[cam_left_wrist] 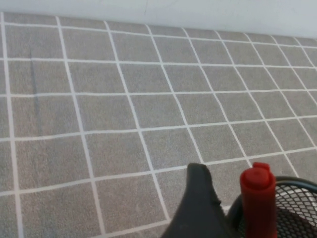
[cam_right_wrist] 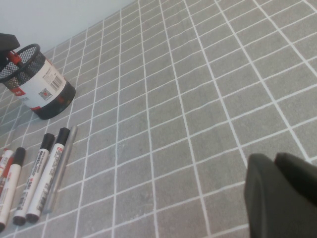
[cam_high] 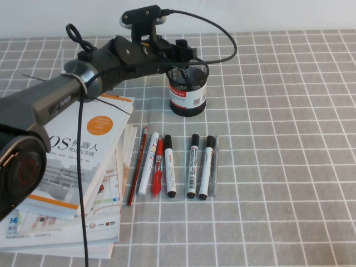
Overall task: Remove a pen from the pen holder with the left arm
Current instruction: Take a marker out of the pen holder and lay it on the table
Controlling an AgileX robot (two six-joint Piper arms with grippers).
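Hard to separate in the high view from dark mesh and its own wrist: left gripper (cam_high: 182, 60), at the rim of the pen holder (cam_high: 188, 89). Only one dark finger (cam_left_wrist: 198, 208) in the left wrist view, cut by the bottom edge. Cut there too: the red pen (cam_left_wrist: 257, 198) just beside it and the holder's mesh rim. Holder's contents screened from above. Print on the holder's label (cam_high: 186, 99) too small to read. Right gripper (cam_right_wrist: 282, 198) cropped at a corner of the right wrist view, outside the high view. Books (cam_high: 83, 183) clipped by the left edge.
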